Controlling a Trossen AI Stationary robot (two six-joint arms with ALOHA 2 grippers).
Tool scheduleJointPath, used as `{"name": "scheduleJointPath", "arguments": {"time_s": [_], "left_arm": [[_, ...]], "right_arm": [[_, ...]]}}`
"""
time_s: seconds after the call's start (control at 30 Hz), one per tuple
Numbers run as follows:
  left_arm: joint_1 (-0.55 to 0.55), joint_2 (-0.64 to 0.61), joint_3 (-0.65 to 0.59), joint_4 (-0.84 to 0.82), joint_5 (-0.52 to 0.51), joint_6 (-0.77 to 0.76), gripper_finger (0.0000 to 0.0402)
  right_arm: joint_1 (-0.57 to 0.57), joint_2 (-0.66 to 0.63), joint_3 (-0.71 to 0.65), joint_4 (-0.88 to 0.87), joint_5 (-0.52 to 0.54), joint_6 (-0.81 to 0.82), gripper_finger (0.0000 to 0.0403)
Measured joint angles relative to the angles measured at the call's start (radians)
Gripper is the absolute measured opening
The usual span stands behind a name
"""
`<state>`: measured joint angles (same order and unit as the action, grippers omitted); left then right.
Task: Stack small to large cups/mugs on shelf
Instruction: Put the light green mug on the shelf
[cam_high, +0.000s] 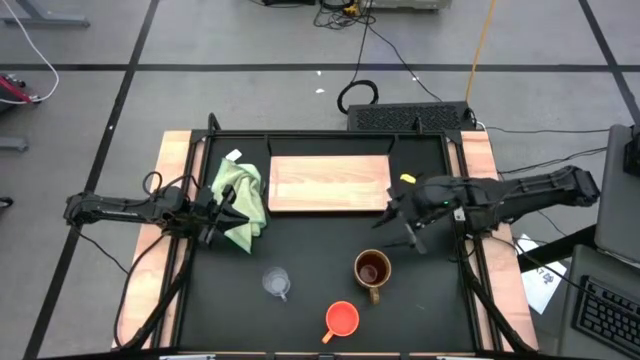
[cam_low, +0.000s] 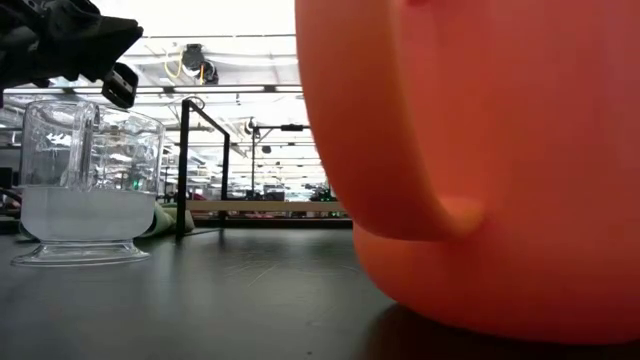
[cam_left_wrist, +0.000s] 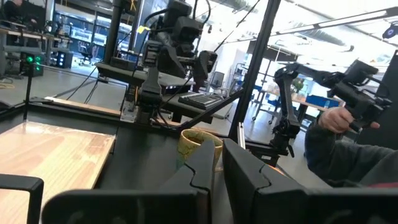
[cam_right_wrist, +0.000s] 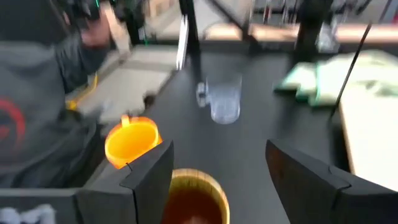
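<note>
Over at three o'clock on the black tabletop (cam_high: 300, 260), the right gripper (cam_high: 408, 228) hangs with its fingers spread wide and nothing between them, just off the near right corner of the shelf (cam_high: 330, 183). Its wrist camera looks down between the open fingers at the brown mug (cam_right_wrist: 193, 199), which sits directly below and a little ahead.

From above, the brown mug (cam_high: 372, 270) stands toward five o'clock from the table's centre, handle toward the near edge. The orange cup (cam_high: 342, 318) is at six o'clock, close to the front edge, and the clear cup (cam_high: 277, 282) sits just left of centre, toward seven o'clock. All three are apart from each other and none is on the shelf, which lies bare at twelve o'clock.

At nine o'clock, the left gripper (cam_high: 222, 212) waits with its fingers pinched nearly together on nothing, beside the light green cloth (cam_high: 243, 197). A person's hand (cam_left_wrist: 341, 118) shows in the room beyond the table.

I'd judge the work is at its first step: the reach for the largest vessel, which must go on the shelf as the base. The next move calls for the right gripper to come down toward five o'clock until its fingers straddle the mug's rim or wall, then close before lifting.
</note>
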<state>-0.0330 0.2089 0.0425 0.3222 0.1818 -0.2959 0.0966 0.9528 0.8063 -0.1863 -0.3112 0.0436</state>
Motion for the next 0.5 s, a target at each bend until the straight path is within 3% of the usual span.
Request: {"name": "scheduleJointPath", "arguments": {"time_s": [0.23,0.5], "left_arm": [[0.000,0.000,0.000,0.000,0.001,-0.001,0.0033],[0.000,0.000,0.000,0.001,0.001,-0.001,0.0033]], "right_arm": [[0.030,0.128,0.114,-0.160,0.000,-0.033,0.0247],[0.022,0.222,0.123,-0.269,0.013,0.000,0.0247]]}}
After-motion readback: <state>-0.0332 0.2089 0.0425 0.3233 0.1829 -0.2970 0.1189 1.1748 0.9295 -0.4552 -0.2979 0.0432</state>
